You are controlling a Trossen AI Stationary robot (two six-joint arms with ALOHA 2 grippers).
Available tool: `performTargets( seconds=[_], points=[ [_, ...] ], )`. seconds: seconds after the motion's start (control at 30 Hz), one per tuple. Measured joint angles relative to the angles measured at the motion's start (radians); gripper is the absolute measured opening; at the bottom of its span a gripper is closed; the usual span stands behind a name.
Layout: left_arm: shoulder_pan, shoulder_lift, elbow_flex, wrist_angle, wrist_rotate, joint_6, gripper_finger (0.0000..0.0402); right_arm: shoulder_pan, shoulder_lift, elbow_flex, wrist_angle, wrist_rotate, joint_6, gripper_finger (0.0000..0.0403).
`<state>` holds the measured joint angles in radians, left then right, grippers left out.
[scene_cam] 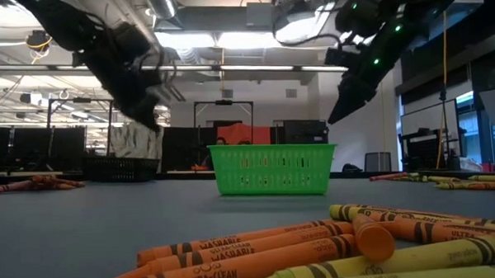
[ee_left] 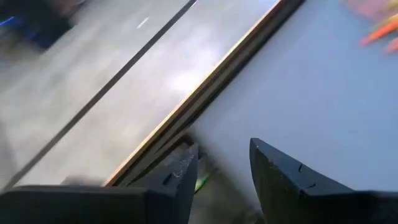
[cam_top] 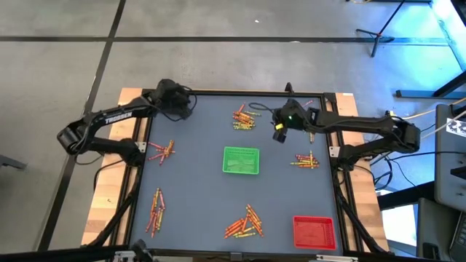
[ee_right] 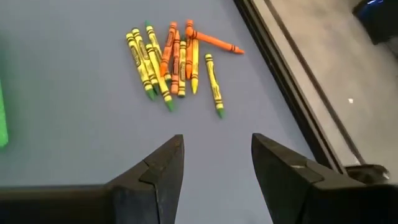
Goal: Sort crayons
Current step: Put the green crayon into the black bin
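Sorting looks barely begun: crayons (cam_top: 245,222) lie in six clusters across the bench (cam_top: 196,182). The green basket (cam_top: 240,161) and red tray (cam_top: 314,231) appear empty. Both grippers' fingers stand open, holding nothing: left gripper (cam_top: 177,105) at the far-left corner, right gripper (cam_top: 281,127) near the far edge.

Ceiling strips (scene_cam: 177,8) lit the room brightly, and both arms went near-black against them in the low view. Motion blur smeared the whole left wrist view, glare whitening the floor (ee_left: 180,81). The nearest crayons (scene_cam: 260,258) looked soft; the right wrist view stayed crisp.

Green tray (cam_top: 240,161) mid-table, bare surround
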<state>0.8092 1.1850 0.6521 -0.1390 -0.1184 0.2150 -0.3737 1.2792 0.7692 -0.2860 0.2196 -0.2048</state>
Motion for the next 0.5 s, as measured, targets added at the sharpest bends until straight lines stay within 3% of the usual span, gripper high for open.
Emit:
performTargets(
  seconds=[0.23, 0.4, 0.5],
  points=[
    [-0.083, 0.012, 0.000, 0.213, 0.256, -0.021, 0.0128, -0.129, 0.132, 0.000, 0.165, -0.125, -0.073, 0.0186],
    [-0.165, 0.057, 0.000, 0.397, 0.347, -0.029, 0.0128, -0.182, 0.235, 0.042, 0.218, -0.193, -0.081, 0.0186],
    [-0.212, 0.093, 0.000, 0.479, 0.349, -0.025, 0.0128, -0.198, 0.299, 0.087, 0.211, -0.217, -0.083, 0.0186]
  ],
)
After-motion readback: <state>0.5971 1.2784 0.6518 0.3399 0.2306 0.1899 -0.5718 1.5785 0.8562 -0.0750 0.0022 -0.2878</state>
